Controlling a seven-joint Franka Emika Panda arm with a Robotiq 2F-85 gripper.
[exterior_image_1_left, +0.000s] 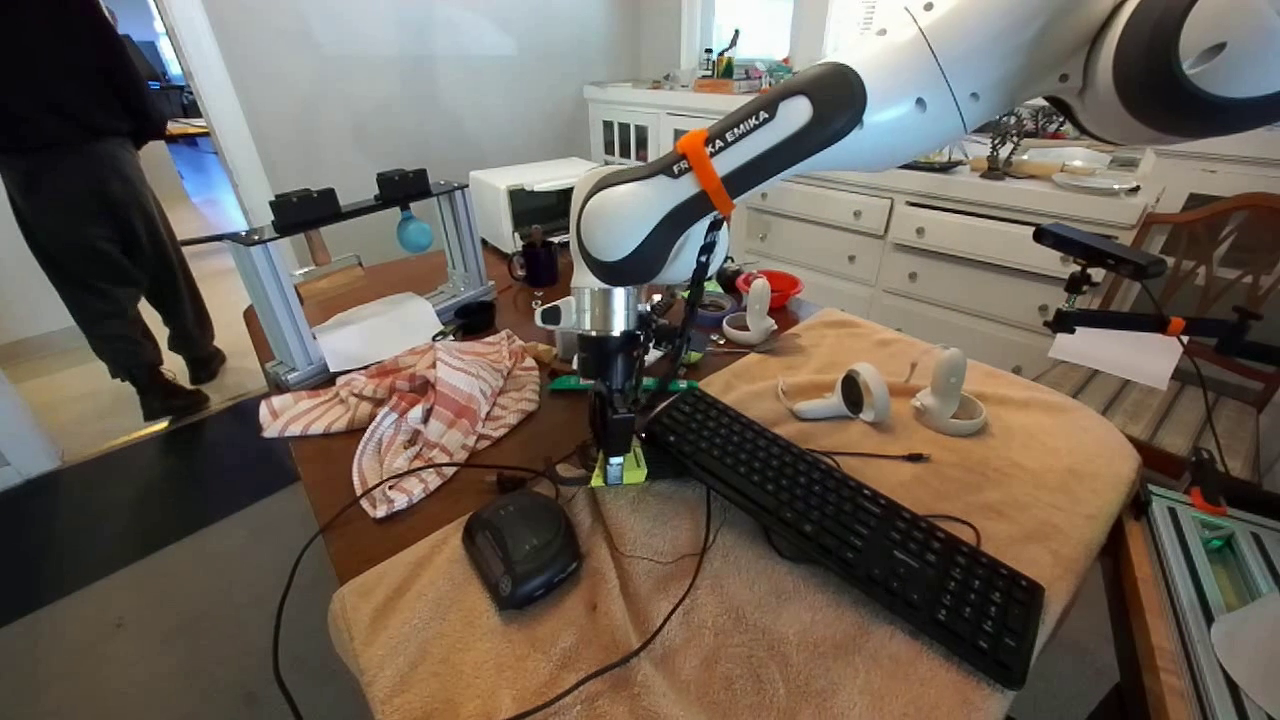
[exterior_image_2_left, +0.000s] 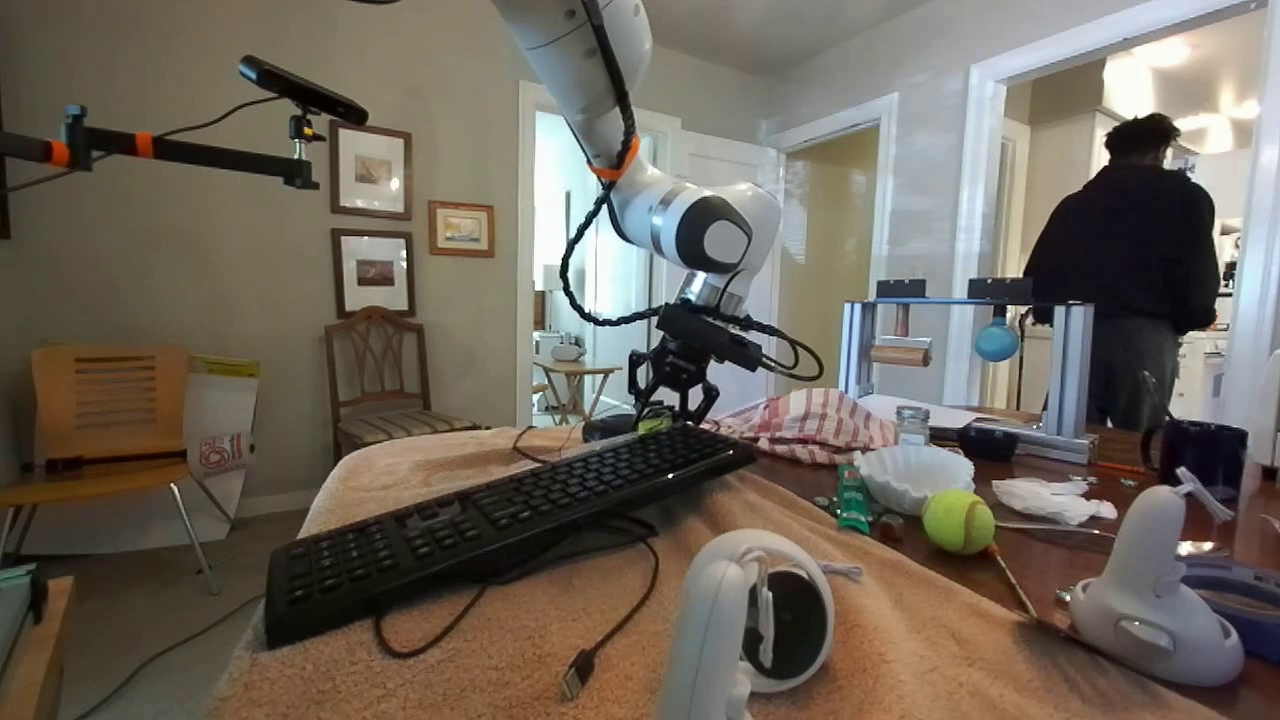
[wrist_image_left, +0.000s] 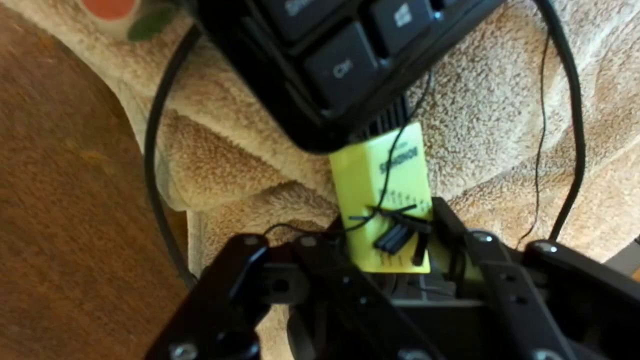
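Two fingers (wrist_image_left: 450, 225) are at the yellow item (wrist_image_left: 382, 177), one at each side, whether gripping it or not cannot be told; the keyboard (wrist_image_left: 340, 70) crowds one end.

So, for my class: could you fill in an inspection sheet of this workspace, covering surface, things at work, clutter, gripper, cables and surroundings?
Surface: tan towel over part of a brown table.
Things at work: yellow packet, a corner of the keyboard overlapping it in the wrist view.
Clutter: black device, striped cloth, white controllers, tennis ball, mug.
Gripper: jaws at the yellow packet's two sides; whether they grip it cannot be told.
Cables: black cable curving over towel and table; thin wire crossing the yellow packet; USB plug loose on the towel.
Surroundings: person facing away beyond the table; chairs near the wall.
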